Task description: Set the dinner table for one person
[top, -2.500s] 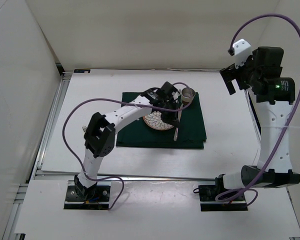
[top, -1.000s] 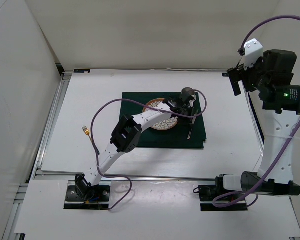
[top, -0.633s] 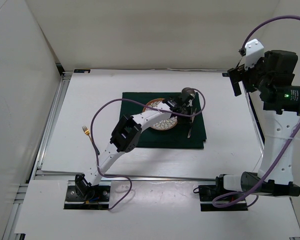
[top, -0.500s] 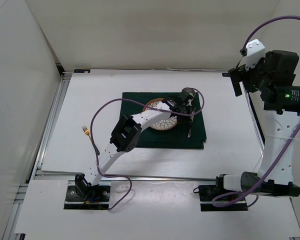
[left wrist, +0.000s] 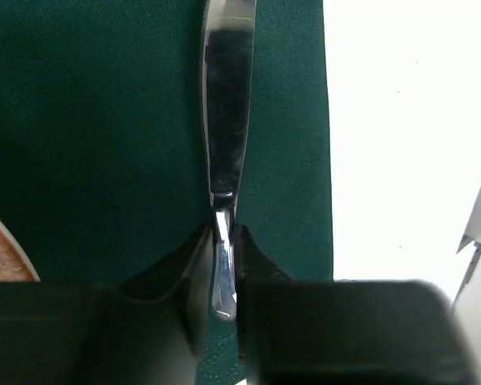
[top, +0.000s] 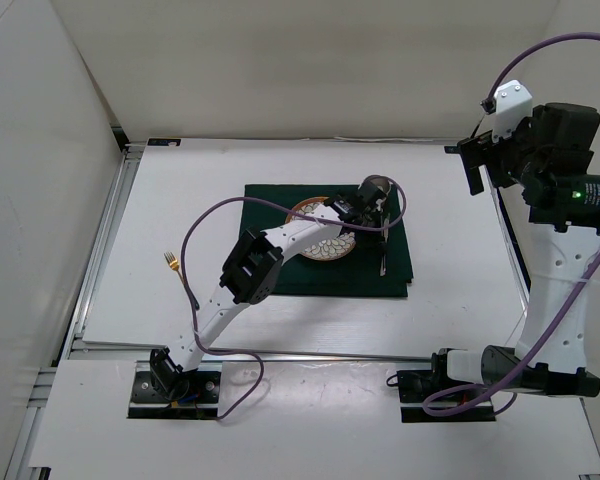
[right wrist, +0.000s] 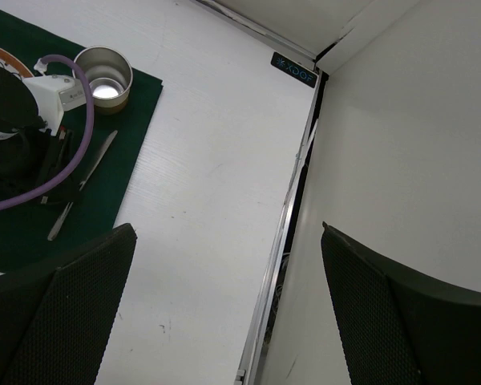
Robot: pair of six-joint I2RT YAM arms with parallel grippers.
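Note:
On the white dinner table [top: 180,210] lies a dark green cloth [top: 280,275] with a patterned plate [top: 315,245] and a metal cup [top: 373,186]. My left gripper [top: 380,226] is low over the cloth's right part, just opening around the handle of a silver knife [top: 382,257]. In the left wrist view the knife [left wrist: 226,120] lies along the cloth [left wrist: 88,120], its handle end between the slightly parted fingers. A gold-handled fork [top: 170,262] lies on the table at the left. My right gripper [top: 472,160] is open, empty and raised at the far right.
The right wrist view shows its gripper [right wrist: 227,233] above the table's right edge, with the rail [right wrist: 293,200] and side wall beside it, and the cup [right wrist: 104,76] and knife [right wrist: 84,184] to the left. White walls enclose the table.
My left arm has reached across the plate and carried the knife to the cloth's right side, shifting it slightly right in the last second. The right arm barely moved.

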